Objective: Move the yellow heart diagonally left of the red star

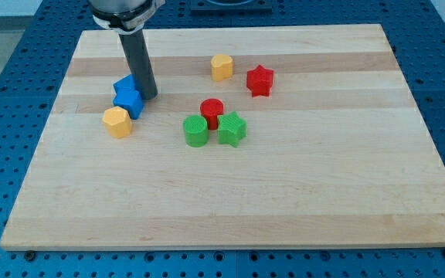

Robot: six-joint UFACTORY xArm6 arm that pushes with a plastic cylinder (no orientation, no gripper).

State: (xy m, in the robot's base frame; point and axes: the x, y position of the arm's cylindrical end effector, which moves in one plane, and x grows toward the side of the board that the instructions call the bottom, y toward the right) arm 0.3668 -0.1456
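My tip (148, 96) rests on the board (284, 208) in the upper left of the frame, touching or just beside the blue blocks (127, 96). The rod carries no jaws, so nothing is clamped or held; it can only push.

Just below the blue pair lies a yellow block (117, 121), shape hard to make out, possibly a hexagon. The other yellow block (222, 67), judged to be the yellow heart (outline not certain at this size), sits upper centre, just left of the red star (259, 80) and a little higher. It lies well apart from my tip, to the tip's right and slightly up.

Recommendation: leave the blue blocks without dragging them, approach the heart on the side opposite the intended travel, and nudge gently; it already lies near a diagonal-left position. Avoid touching the star. The red cylinder (211, 112), green cylinder (195, 130) and green star (232, 129) cluster at centre, off the likely path.
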